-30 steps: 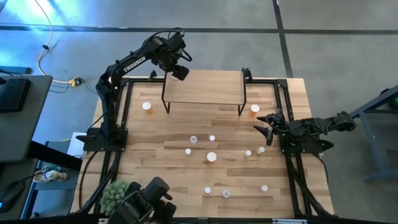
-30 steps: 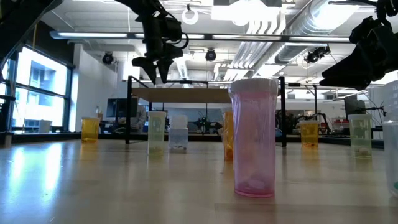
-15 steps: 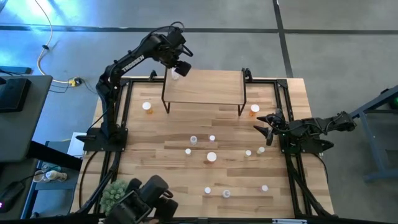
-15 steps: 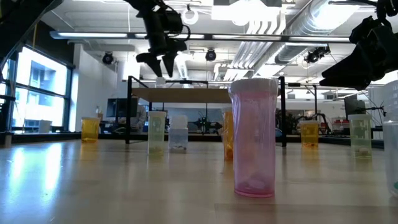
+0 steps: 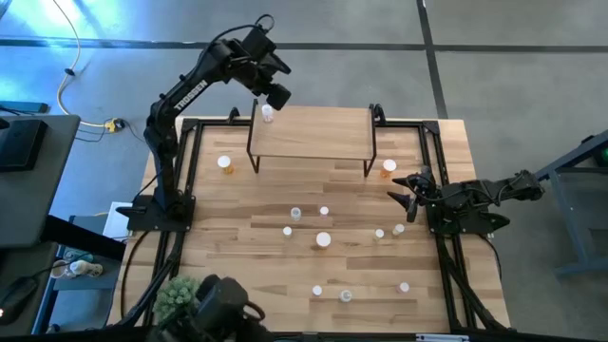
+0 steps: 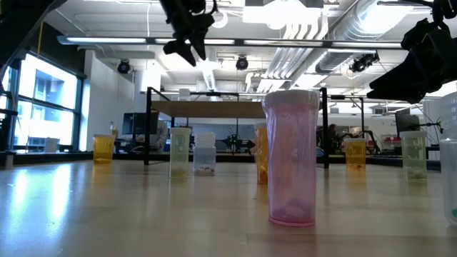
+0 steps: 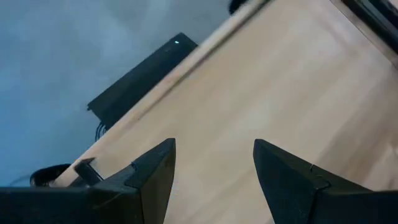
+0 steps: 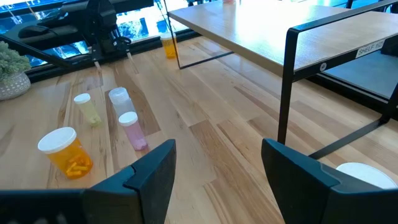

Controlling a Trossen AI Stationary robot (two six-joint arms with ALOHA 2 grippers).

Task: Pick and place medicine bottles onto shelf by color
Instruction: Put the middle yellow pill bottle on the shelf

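The shelf [image 5: 313,133], a light-wood board on black legs, stands at the table's far middle. One tiny white-capped bottle [image 5: 267,113] stands on its far left corner and also shows in the low view [image 6: 184,93]. My left gripper [image 5: 274,95] hangs open and empty above that corner, well above the board [image 6: 187,50]; its wrist view looks down on the board [image 7: 267,93]. My right gripper [image 5: 397,188] waits open and empty at the table's right side. Several bottles stand on the table, among them an orange one [image 5: 225,163] and another orange one [image 5: 389,166].
More small bottles stand scattered over the table's middle [image 5: 295,213] [image 5: 324,240] and near part [image 5: 346,296]. A pink bottle [image 6: 290,157] stands close to the low camera. A green plant ball [image 5: 176,294] sits at the near left corner. The shelf's right half [image 5: 347,133] is bare.
My left gripper has risen from the shelf's far left corner and drawn toward the table's far edge. The small bottle it covered a second ago now stands alone on the shelf. My right arm has kept still.
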